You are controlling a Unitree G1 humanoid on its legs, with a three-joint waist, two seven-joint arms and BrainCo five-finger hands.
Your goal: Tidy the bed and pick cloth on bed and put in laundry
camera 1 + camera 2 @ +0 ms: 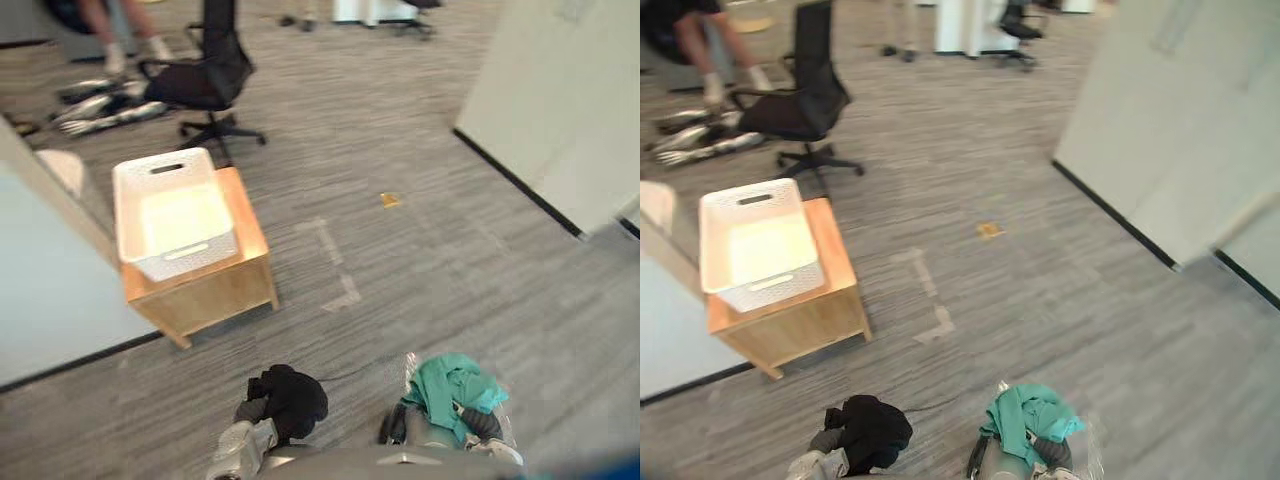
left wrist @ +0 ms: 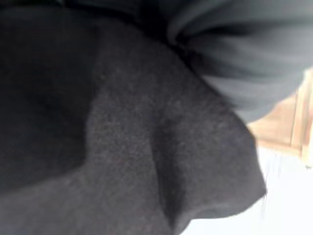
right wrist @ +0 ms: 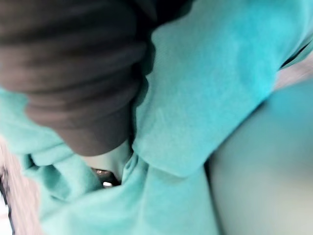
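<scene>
Two cloths sat low at the near edge, one on each hand, above grey carpet (image 1: 420,150). At the far left stood a pale panel (image 1: 50,290) with a dark strip along its foot. Behind it, far back, a person's legs (image 1: 100,30) showed beside some silver parts (image 1: 100,108) lying on the carpet; what they were could not be told. Just right of the panel a white basket (image 1: 125,210) stood on a low wooden table (image 1: 215,290), covering most of its top, with a handle slot in each short wall. A black chair (image 1: 205,75) stood on the carpet behind the table, near the basket's far end.

In front of the table and well apart from it, the left hand (image 1: 252,410) carried the black cloth (image 1: 298,398), bunched over it. In its wrist view the cloth lay right against the dark cover, with a strip of the table past it, and the hand was closed on the cloth. Pale tape marks (image 1: 335,270) lay on the carpet right of the table, and a yellow scrap (image 1: 390,199) lay farther back.

Right of the black cloth, the right hand (image 1: 484,425) bore the teal cloth (image 1: 450,385), heaped over it and wrapped round the cover in its wrist view; that hand was closed on its cloth too. A white wall (image 1: 560,100) with a dark base ran along the far right.
</scene>
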